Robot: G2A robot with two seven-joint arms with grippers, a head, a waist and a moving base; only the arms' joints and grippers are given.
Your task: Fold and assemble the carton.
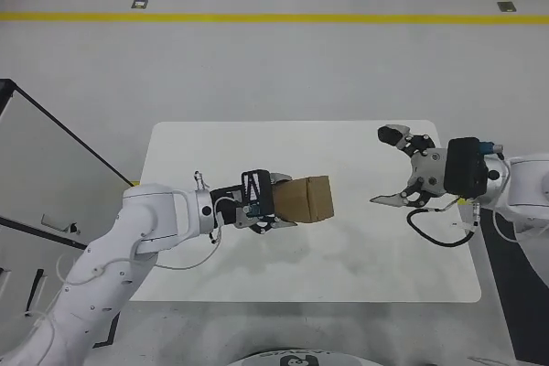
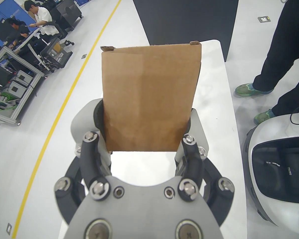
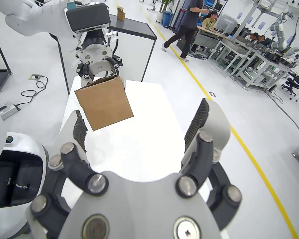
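White, rounded arms [image 1: 137, 229] carry thin cables [image 1: 439, 235] and a black box [image 1: 464, 166] at each wrist. Left tool [image 1: 282, 199] and right tool [image 1: 382, 166]: silver plate [image 3: 139, 200], steel screws [image 3: 186, 186], black links [image 3: 74, 165], white fingers [image 3: 218, 123] with ribbed black pads [image 3: 195, 123].

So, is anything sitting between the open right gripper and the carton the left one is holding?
Nothing visible. The right gripper is open and apart from the carton, which the left gripper holds by one end over the table. No other object shows in the stretch between them.
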